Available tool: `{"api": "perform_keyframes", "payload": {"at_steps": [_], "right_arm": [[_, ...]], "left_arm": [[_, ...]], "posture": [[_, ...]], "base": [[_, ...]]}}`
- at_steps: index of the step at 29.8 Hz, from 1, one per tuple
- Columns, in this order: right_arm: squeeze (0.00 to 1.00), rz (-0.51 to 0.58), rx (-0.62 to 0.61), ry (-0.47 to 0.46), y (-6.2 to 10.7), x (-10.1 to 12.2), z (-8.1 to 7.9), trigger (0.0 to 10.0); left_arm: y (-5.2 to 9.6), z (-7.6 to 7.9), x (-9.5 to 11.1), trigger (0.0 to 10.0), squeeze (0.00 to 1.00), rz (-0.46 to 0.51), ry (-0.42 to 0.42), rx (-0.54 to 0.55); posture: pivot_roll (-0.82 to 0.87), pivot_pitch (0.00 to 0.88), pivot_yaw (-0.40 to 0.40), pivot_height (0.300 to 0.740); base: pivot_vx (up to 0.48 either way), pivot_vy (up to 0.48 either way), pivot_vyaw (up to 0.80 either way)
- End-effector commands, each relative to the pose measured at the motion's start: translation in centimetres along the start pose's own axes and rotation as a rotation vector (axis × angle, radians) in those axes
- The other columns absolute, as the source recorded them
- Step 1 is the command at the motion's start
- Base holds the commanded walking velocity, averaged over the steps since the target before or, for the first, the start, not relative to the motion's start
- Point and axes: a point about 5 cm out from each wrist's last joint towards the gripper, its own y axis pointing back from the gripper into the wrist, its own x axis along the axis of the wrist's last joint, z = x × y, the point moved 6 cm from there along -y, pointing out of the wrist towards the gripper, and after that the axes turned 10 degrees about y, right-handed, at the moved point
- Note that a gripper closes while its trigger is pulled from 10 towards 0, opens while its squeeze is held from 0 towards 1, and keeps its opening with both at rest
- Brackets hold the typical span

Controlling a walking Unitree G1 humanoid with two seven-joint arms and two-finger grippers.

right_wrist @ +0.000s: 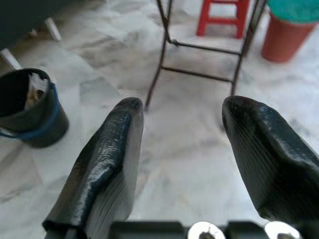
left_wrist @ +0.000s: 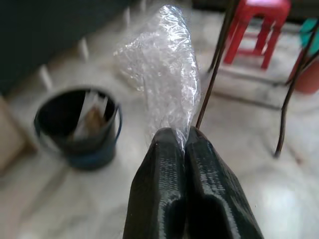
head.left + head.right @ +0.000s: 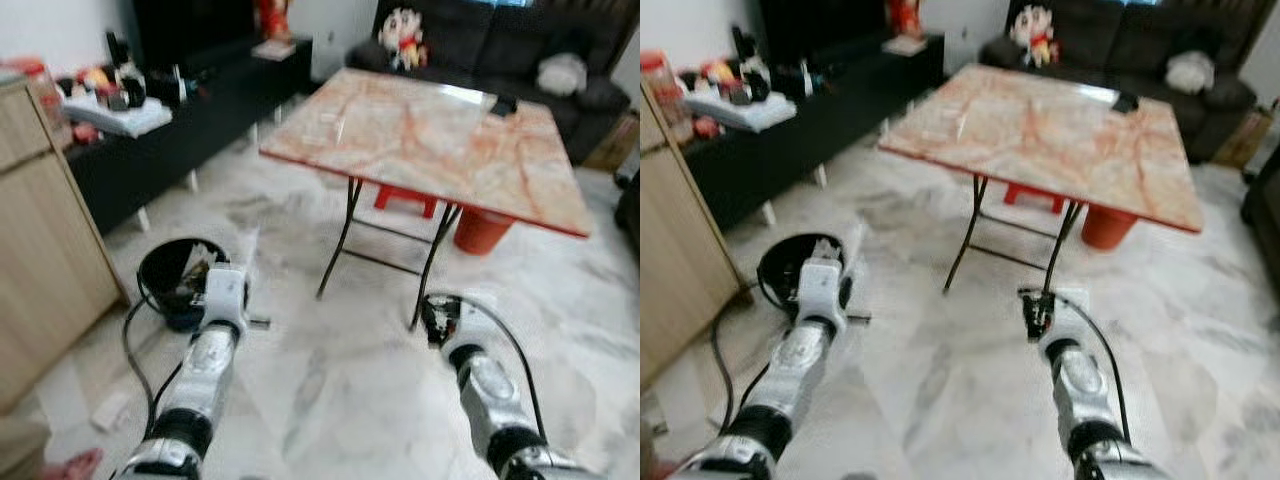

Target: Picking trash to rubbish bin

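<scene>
Left pincer (image 2: 182, 142) clenched on a clear plastic wrapper (image 2: 164, 74), held in the air near the black bin (image 2: 79, 127).

To drop it cleanly, carry the wrapper fully over the bin's mouth before letting go; the light film may cling or drift. Right pincer (image 1: 182, 129) hangs released, empty, by the bench (image 3: 440, 140) legs.

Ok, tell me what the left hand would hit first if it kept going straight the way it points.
Probably the floor beyond the black bin; the left hand, shut on clear plastic wrap, aims just past it. Depth is unclear.
</scene>
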Motion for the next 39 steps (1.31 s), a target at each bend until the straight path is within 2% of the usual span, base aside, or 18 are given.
{"api": "perform_keyframes", "payload": {"at_steps": [1,3,7,8,9,11,13,14,19,20,22,25,32,39], "right_arm": [[0.00,-0.058,-0.051,-0.021,0.5,-1.4,1.8,10.0],[0.00,-0.093,-0.066,-0.029,0.9,-2.3,2.2,10.0],[0.00,-0.262,-0.123,-0.057,3.3,-7.2,3.3,10.0],[0.00,-0.262,-0.123,-0.057,3.3,-7.2,3.3,10.0],[0.00,-0.315,-0.131,-0.061,4.1,-8.6,3.5,10.0],[0.00,-0.332,-0.132,-0.063,4.4,-9.1,3.4,10.0],[0.00,-0.400,-0.146,-0.052,5.6,-10.9,3.6,10.0],[0.00,-0.400,-0.146,-0.052,5.6,-10.9,3.6,10.0],[0.00,-0.467,-0.153,-0.062,6.7,-12.7,3.3,10.0],[0.00,-0.467,-0.153,-0.062,6.7,-12.7,3.3,10.0],[0.00,-0.478,-0.149,-0.057,7.0,-13.1,3.2,10.0],[0.00,-0.482,-0.148,-0.058,7.1,-13.2,3.1,10.0],[0.00,-0.490,-0.133,-0.065,7.0,-13.3,2.7,10.0],[0.00,-0.495,-0.115,-0.074,7.0,-13.4,2.2,10.0]], "left_arm": [[0.1,0.7,-1.1,10.0,0.00,-0.043,0.009,-0.016],[0.3,0.4,-2.1,10.0,0.00,-0.075,0.005,-0.011],[3.1,-1.3,-8.6,10.0,0.00,-0.300,-0.051,0.025],[3.1,-1.3,-8.6,10.0,0.00,-0.300,-0.051,0.025],[4.6,-2.1,-11.0,10.0,0.00,-0.382,-0.076,0.052],[5.2,-2.4,-11.7,10.0,0.00,-0.409,-0.076,0.063],[7.9,-3.7,-15.1,10.0,0.00,-0.539,-0.093,0.118],[7.9,-3.7,-15.1,10.0,0.00,-0.539,-0.093,0.118],[10.7,-5.3,-17.6,10.0,0.00,-0.637,-0.071,0.204],[10.7,-5.3,-17.6,10.0,0.00,-0.637,-0.071,0.204],[11.6,-5.6,-18.3,10.0,0.00,-0.660,-0.067,0.216],[11.7,-5.7,-18.4,10.0,0.00,-0.661,-0.071,0.217],[11.4,-6.0,-18.0,10.0,0.00,-0.645,-0.079,0.229],[10.7,-4.9,-17.7,10.0,0.00,-0.627,-0.089,0.194]], "posture": [[0.19,0.000,-0.124,0.740],[0.19,0.000,-0.124,0.740],[0.19,0.000,-0.124,0.740],[0.19,0.000,-0.124,0.740],[0.19,0.000,-0.131,0.740],[0.19,0.000,-0.131,0.740],[0.19,0.000,-0.132,0.740],[0.19,0.000,-0.132,0.740],[0.19,0.000,-0.132,0.740],[0.19,0.000,-0.132,0.740],[0.20,0.000,-0.136,0.740],[0.20,0.000,-0.139,0.740],[0.20,0.000,-0.138,0.740],[0.20,0.000,-0.138,0.740]], "base": [[0.000,0.000,0.00],[0.000,0.000,0.00],[0.000,0.000,0.00],[0.000,0.000,0.00],[0.000,0.000,0.00],[0.000,0.000,0.00],[0.127,0.000,0.63],[0.255,0.000,0.77],[0.336,0.000,0.78],[0.356,0.000,0.77],[0.356,0.000,0.75],[0.359,0.000,0.73],[0.357,0.000,0.00],[0.358,0.000,0.00]]}}
